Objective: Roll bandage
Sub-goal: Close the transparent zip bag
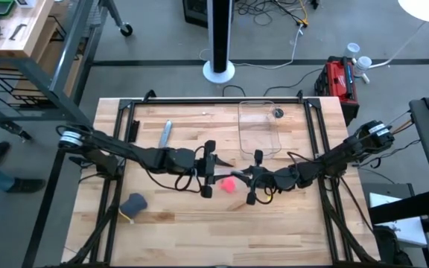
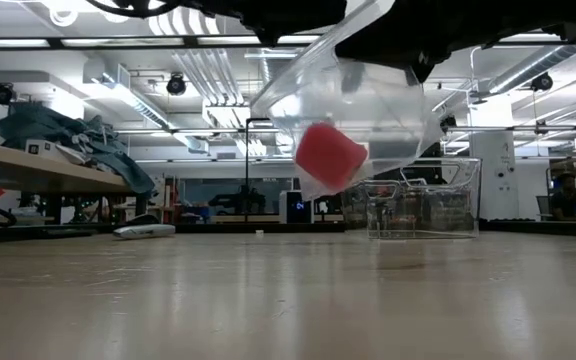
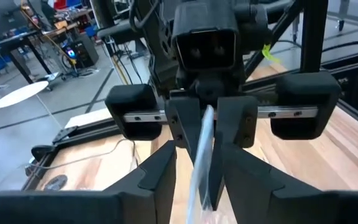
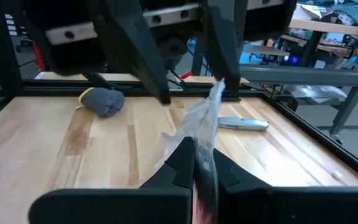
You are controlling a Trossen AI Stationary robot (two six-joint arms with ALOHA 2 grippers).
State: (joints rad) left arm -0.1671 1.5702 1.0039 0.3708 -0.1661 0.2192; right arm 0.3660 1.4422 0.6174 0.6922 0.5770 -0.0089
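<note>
bandage (image 2: 329, 156) pink-red | bag (image 2: 388, 110) clear | lump (image 1: 134, 203) grey-blue | table (image 1: 177, 238) pale wood

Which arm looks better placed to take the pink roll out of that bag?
Probably the left: its tool stands open beside the plastic bag holding the bandage, while the right tool is shut on the bag.

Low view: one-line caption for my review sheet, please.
Pink rolled bandage sits inside a clear plastic bag held above the wooden table, clear bin behind.

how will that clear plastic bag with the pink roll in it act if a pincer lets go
The clear plastic bag is likely floppy: it crumples where the right pincer pinches it. Probably light and sagging, since the bandage hangs low inside.
</note>
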